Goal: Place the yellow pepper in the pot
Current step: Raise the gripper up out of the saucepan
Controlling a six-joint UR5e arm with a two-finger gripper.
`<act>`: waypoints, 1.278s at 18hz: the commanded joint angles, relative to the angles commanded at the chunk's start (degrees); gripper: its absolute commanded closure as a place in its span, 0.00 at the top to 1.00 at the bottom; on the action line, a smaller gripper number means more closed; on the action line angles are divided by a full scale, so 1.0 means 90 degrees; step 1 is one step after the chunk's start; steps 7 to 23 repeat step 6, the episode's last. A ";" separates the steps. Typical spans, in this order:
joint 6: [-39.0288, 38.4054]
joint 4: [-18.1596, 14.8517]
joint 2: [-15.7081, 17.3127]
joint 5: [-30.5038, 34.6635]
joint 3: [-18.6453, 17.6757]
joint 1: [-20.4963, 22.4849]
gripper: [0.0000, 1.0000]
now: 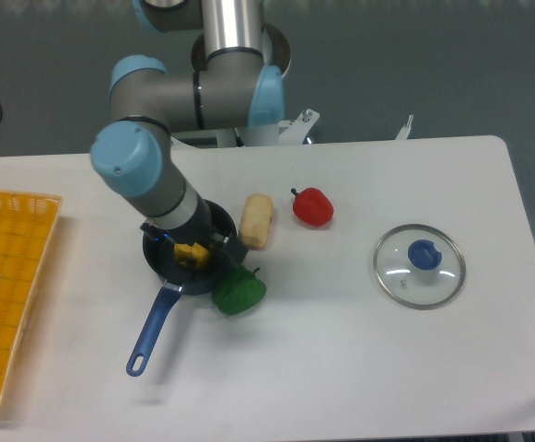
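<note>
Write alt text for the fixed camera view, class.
A robot arm's gripper rises above the pot, where the yellow pepper shows. A green pepper, bread block, red pepper and glass lid lie nearby.

yellow pepper (191, 251), dark blue pot (161, 306), red pepper (313, 207), green pepper (238, 291), orange tray (5, 285)

Odds and ends spread over the white table (341, 350).
Green pepper (239, 290) at centre-left, tan bread block (257, 221) above it, red pepper (313, 207) just right; glass lid (419, 266) far right; yellow basket (5, 295) at left edge.
</note>
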 joint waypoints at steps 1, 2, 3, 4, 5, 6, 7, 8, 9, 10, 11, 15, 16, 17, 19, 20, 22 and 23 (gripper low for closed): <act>0.0156 0.0010 0.0010 -0.0010 0.0010 0.0058 1.00; 0.0293 0.0019 0.0010 -0.0010 0.0010 0.0107 1.00; 0.0372 0.0039 0.0039 -0.0020 0.0010 0.0127 1.00; 0.0382 0.0039 0.0039 -0.0020 0.0010 0.0127 1.00; 0.0392 0.0049 0.0039 -0.0020 0.0000 0.0156 1.00; 0.0392 0.0039 0.0039 -0.0029 0.0000 0.0195 1.00; 0.0392 0.0039 0.0039 -0.0029 0.0000 0.0195 1.00; 0.0392 0.0039 0.0039 -0.0029 0.0000 0.0195 1.00; 0.0392 0.0039 0.0039 -0.0029 0.0000 0.0195 1.00; 0.0392 0.0039 0.0039 -0.0029 0.0000 0.0195 1.00; 0.0392 0.0039 0.0039 -0.0029 0.0000 0.0195 1.00; 0.0392 0.0039 0.0039 -0.0029 0.0000 0.0195 1.00; 0.0392 0.0039 0.0039 -0.0029 0.0000 0.0195 1.00; 0.0392 0.0039 0.0039 -0.0029 0.0000 0.0195 1.00; 0.0392 0.0039 0.0039 -0.0029 0.0000 0.0195 1.00; 0.0392 0.0039 0.0039 -0.0029 0.0000 0.0195 1.00; 0.0392 0.0039 0.0039 -0.0029 0.0000 0.0195 1.00; 0.0392 0.0039 0.0039 -0.0029 0.0000 0.0195 1.00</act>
